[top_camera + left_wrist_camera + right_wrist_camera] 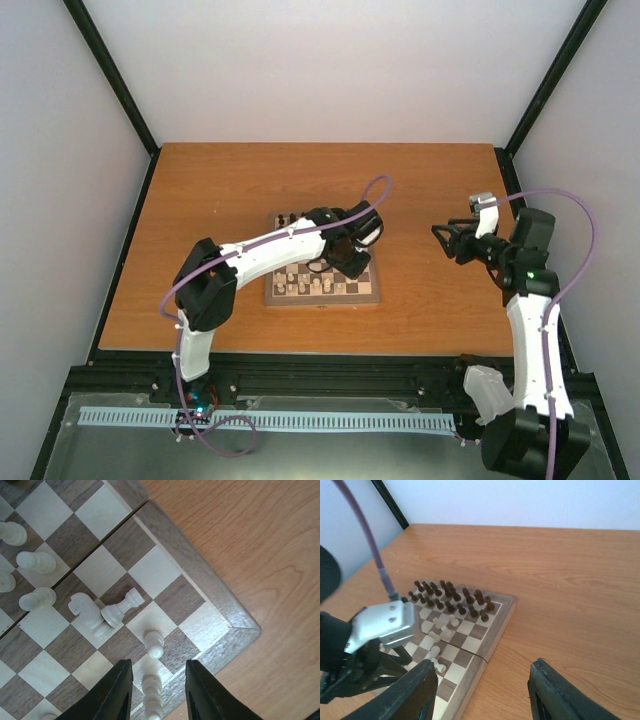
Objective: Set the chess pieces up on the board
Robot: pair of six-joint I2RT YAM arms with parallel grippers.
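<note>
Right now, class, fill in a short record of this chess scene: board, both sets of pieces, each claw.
board: flat on the table, near its middle
dark pieces: two rows along one edge
cream pieces: mostly in two rows along the opposite edge, a few loose near the middle
rook: tipped, resting against the knight
left claw: open, empty, hovering above the pieces near a board corner
right claw: open, empty, off the board
</note>
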